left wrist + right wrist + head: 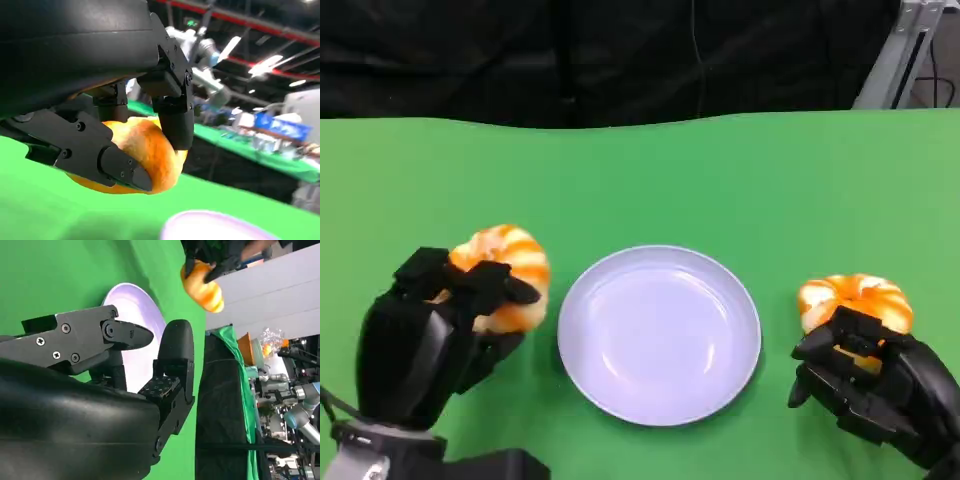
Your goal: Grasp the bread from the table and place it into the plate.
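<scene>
At the left of the frame the left hand point(425, 335) is clenched around one bread roll point(505, 285), apparently lifted for carrying to the plate point(660, 335) at centre, while the right hand point(870, 385), fingers mostly closed and holding nothing, sits just beside the second roll point(855, 300) on the green surface point(650, 180).

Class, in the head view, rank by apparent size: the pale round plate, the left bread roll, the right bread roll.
1. Pale lavender round plate, clearly largest.
2. The two orange-and-white bread rolls, left bread roll and right bread roll, look alike; hands partly cover both, so no ranking.
</scene>
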